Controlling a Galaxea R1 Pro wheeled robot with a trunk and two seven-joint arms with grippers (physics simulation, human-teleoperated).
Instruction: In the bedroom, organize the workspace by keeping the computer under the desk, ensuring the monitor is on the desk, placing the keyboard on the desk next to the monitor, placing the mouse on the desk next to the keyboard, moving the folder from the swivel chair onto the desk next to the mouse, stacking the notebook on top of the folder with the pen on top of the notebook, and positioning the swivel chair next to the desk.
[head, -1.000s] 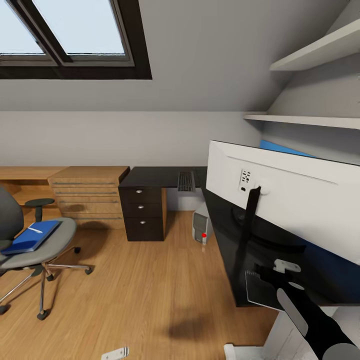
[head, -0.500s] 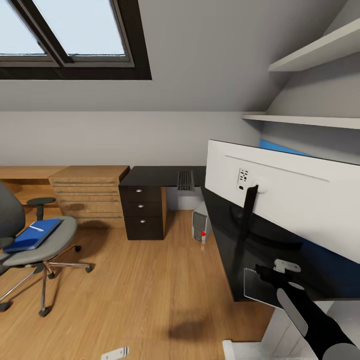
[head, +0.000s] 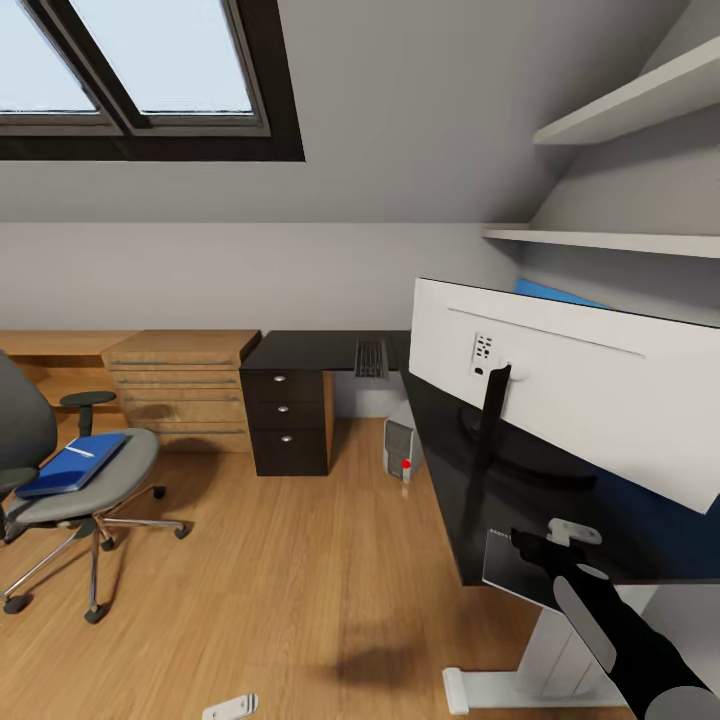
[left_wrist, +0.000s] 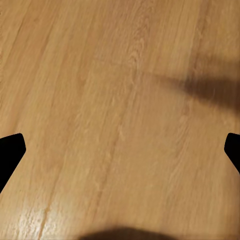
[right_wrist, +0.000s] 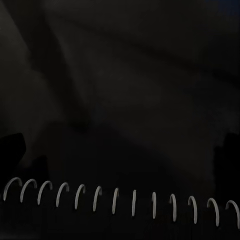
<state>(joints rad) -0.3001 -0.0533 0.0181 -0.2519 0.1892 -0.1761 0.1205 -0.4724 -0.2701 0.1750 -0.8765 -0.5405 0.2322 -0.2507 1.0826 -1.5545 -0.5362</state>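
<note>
The black-topped counter runs from mid-frame to lower right, the monitor standing on it at right, white back showing. The swivel chair at left carries the blue folder. From the lower right corner the right arm reaches up-left, its claw wide open over the spiral notebook at the counter's near edge.

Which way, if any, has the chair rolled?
No. The whole view shifted; the chair still stands by the wooden chest's left end.
</note>
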